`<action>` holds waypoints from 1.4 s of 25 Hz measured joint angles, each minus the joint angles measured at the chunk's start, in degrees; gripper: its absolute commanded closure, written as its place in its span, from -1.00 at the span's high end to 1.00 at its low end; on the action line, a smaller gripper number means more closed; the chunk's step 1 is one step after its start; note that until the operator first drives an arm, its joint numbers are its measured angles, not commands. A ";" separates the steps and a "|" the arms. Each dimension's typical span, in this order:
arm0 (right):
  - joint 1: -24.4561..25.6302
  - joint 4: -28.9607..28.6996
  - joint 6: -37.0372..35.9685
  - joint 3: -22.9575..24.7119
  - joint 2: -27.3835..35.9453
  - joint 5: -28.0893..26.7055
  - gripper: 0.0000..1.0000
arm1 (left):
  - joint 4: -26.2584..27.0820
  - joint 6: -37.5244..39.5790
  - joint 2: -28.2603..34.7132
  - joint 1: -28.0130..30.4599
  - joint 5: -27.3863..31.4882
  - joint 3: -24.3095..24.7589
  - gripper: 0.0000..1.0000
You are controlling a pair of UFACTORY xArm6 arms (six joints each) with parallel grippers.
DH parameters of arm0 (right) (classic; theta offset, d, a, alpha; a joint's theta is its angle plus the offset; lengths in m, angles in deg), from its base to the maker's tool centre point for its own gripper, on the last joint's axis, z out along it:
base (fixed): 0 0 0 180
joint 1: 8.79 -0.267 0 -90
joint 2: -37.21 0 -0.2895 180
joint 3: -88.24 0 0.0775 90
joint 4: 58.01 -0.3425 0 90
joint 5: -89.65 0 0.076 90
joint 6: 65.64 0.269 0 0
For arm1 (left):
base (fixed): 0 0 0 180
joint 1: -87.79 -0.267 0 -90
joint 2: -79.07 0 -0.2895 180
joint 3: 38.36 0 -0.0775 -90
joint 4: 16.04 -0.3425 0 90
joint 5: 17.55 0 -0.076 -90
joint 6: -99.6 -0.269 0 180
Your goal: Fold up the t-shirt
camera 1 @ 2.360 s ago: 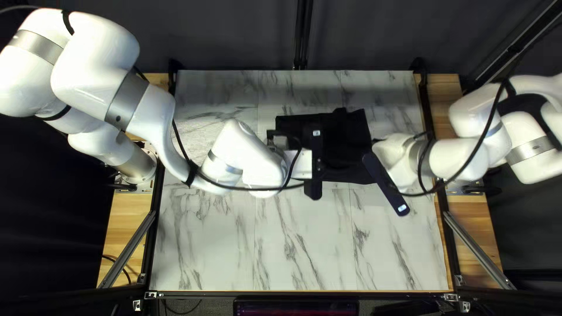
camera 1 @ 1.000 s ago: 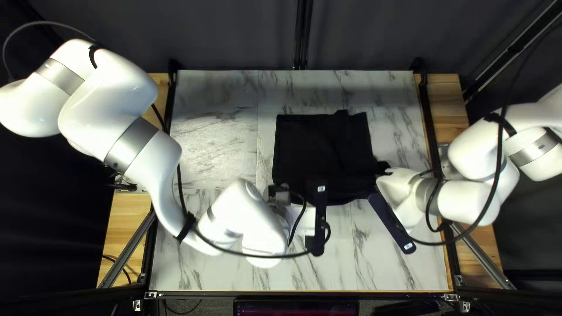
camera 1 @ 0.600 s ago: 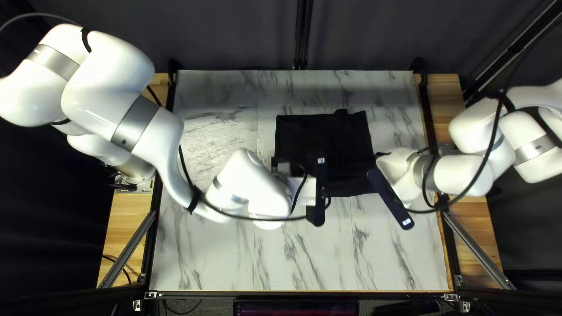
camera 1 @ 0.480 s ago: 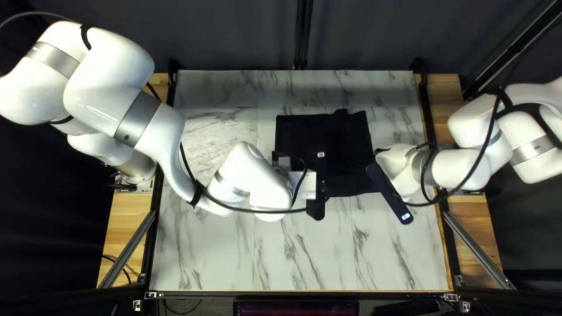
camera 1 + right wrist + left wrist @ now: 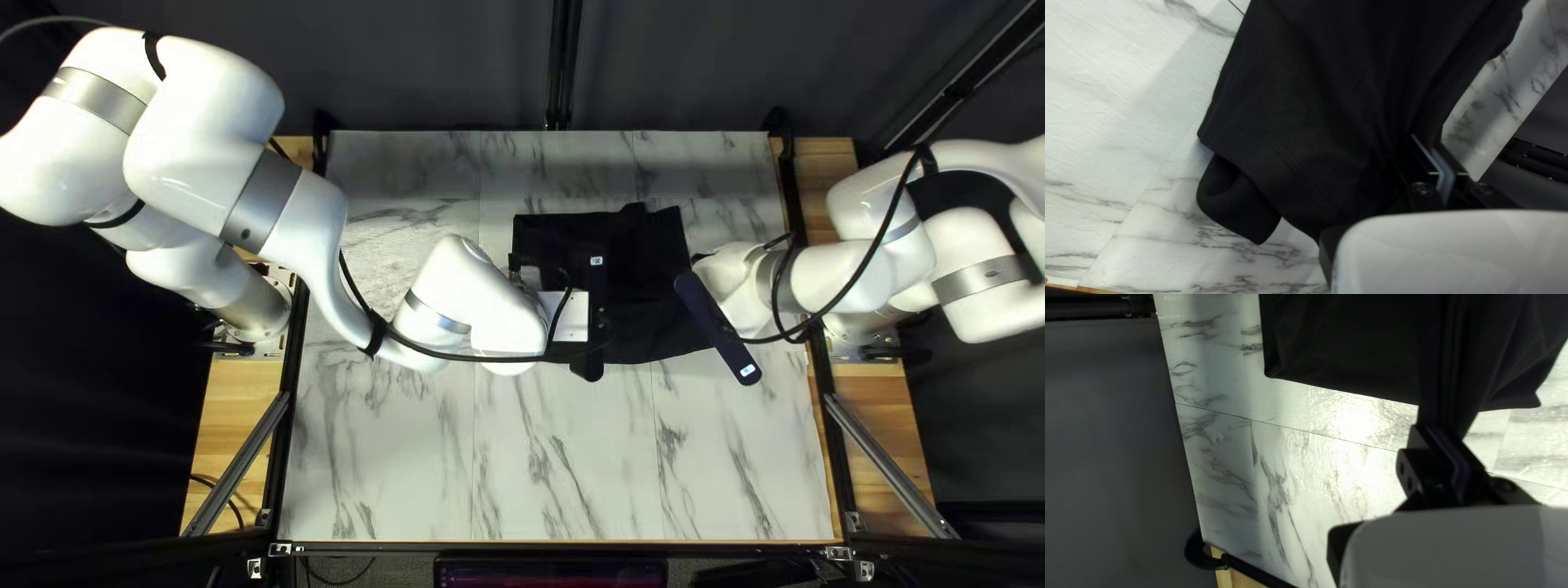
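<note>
My two pincers have a black t-shirt [image 5: 642, 261] stretched between them at its near side, on the far half of a marble-patterned table [image 5: 544, 468]. A second ago both arms were reaching closer to the table's near edge; since then they have travelled back toward the dark curtain [image 5: 435, 76], and the shirt's near edge has drawn back with them, while its far edge has barely shifted. I judge this to be a fold being laid over, the held edge carried toward the far one. My left gripper [image 5: 1446, 431] is closed on the cloth, which runs from its tips in a narrow, gathered strip. My right gripper [image 5: 1430, 146] is pinched tight on the fabric too, beside the other end of that edge. Close to it, a rounded flap [image 5: 1238, 201] pokes out from under the cloth and may need tucking. The fold looks unfinished; both grips should probably hold until the edges line up, or the layer could crease.
</note>
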 measured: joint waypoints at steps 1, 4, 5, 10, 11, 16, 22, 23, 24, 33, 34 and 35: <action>0.48 -0.09 -0.41 0.30 0.18 0.31 -1.00 | -0.05 -0.10 0.04 -0.17 -0.08 0.08 -1.00; 2.27 -0.35 -1.82 1.37 0.73 1.64 -1.00 | -0.21 -0.42 0.09 -0.81 -0.35 0.27 -1.00; 2.93 -0.46 -2.38 1.70 0.85 2.12 -1.00 | -0.27 -0.52 0.09 -1.06 -0.50 0.37 -1.00; 6.89 -1.48 -6.23 2.99 1.17 5.03 -1.00 | -0.50 -0.80 0.09 -2.52 -1.75 1.37 -1.00; 7.60 -1.70 -6.99 3.15 1.18 5.56 -1.00 | -0.52 -0.82 0.09 -2.78 -1.99 1.56 -1.00; 10.77 -2.82 -10.59 3.76 1.07 7.83 -1.00 | -0.66 -1.15 0.07 -4.19 -3.24 2.27 -1.00; 14.56 -4.21 -14.86 4.74 0.43 10.81 -1.00 | -0.89 -1.76 -0.13 -6.30 -5.32 3.41 -1.00; 15.13 -4.46 -15.55 4.87 0.30 11.26 -1.00 | -0.91 -1.89 -0.17 -6.65 -5.66 3.60 -1.00; 15.72 -4.71 -16.23 4.98 0.11 11.75 -1.00 | -0.92 -2.03 -0.22 -6.98 -5.99 3.77 -1.00; 20.44 -7.11 -22.20 5.00 -3.27 16.52 -1.00 | -0.94 -3.85 -0.98 -10.66 -9.40 5.18 -1.00; 20.72 -7.38 -22.70 4.94 -3.56 16.87 -1.00 | -0.87 -4.08 -1.00 -10.88 -9.56 5.22 -1.00; 20.88 -7.54 -22.99 4.90 -3.72 17.07 -1.00 | -0.78 -4.31 -1.00 -11.04 -9.66 5.24 -1.00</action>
